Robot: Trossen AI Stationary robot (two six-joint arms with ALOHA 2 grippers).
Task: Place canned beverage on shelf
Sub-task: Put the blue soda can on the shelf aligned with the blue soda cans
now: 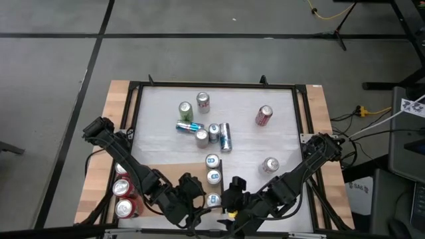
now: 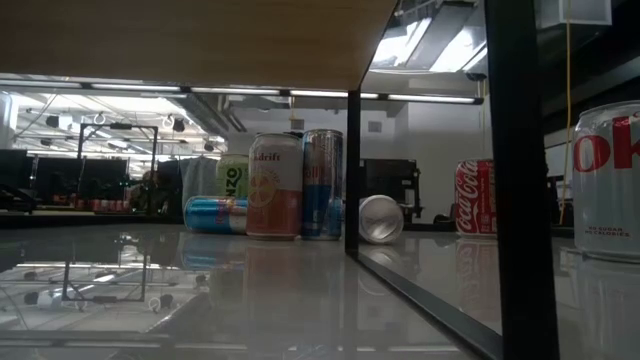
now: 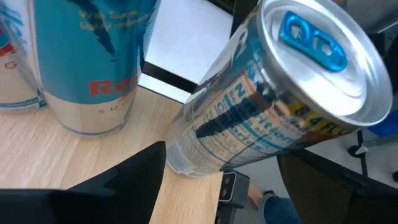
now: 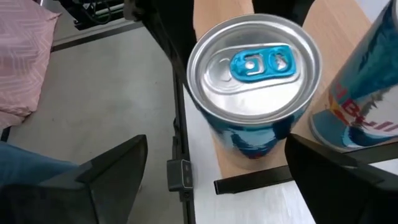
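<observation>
Reaching for a slim blue-tab can (image 3: 273,106) over the shelf's (image 3: 56,162) near edge.

Left gripper (image 1: 199,199) part open by the can at the near edge of the table (image 1: 279,139), beside two more cans (image 1: 212,168) lined up on the shelf; right gripper (image 1: 232,198) waiting just to its right, fingers (image 4: 106,180) spread wide, holding nothing. Lying and standing farther off mid-table, a cluster of cans (image 1: 202,129).

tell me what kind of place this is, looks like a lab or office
Likely a robotics lab or workshop: a framed test table strewn with drink cans, loose cables on a bare grey floor, and strip-lit open ceilings beyond.
</observation>
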